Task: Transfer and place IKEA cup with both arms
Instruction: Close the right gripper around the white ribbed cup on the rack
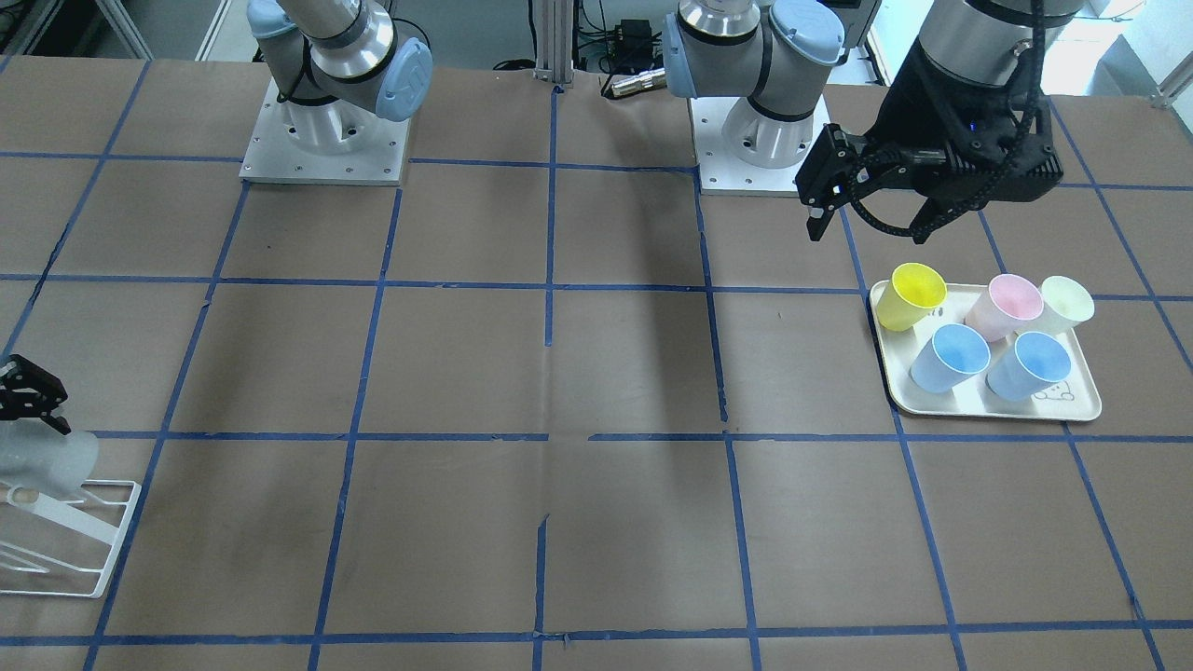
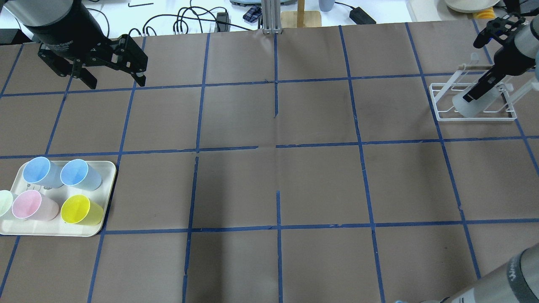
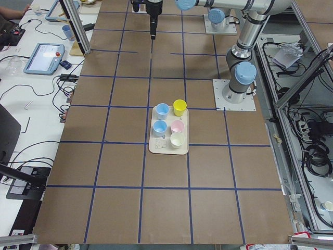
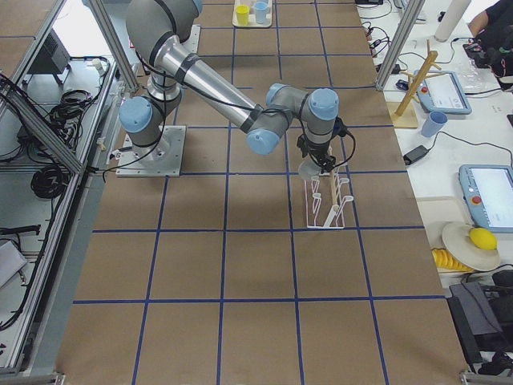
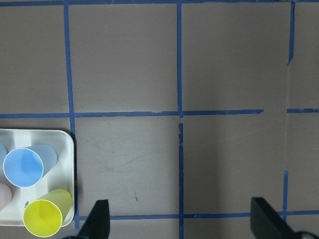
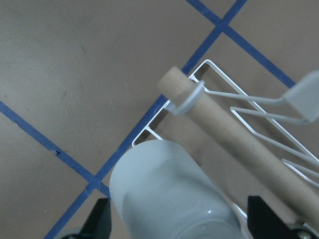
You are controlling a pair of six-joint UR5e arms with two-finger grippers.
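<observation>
One brown table [image 2: 320, 176], gridded in blue tape, carries everything. Two arms work over it: the left arm [image 2: 54, 25] hangs high above the left part, and the right arm [image 4: 216, 88] reaches out to the right end. At the left edge a tray [image 1: 1058, 391] holds five coloured cups [image 1: 1007, 303], with one corner bare. At the far right stands a white wire rack [image 1: 84, 527] with a wooden rod [image 6: 234, 124] on it.

The left gripper [image 2: 116, 82] is spread wide and holds nothing. The right gripper [image 6: 177, 219] is spread just as wide, with a finger on either side of the grey cup [image 6: 164, 189], not squeezing it. The cup rests in the rack on its own, just beside the rod.

So the step in hand is the right arm's work at the rack. Whether that is a pick or a let-go, the pictures do not settle. A pick calls for closing squarely on the cup's sides. A retreat calls for drawing straight back, clear of rod and wire.

The cup lies tilted, and its long axis seems to slope from the gripper down toward the rack's end nearer the table's middle. Which end is the mouth I cannot tell.
</observation>
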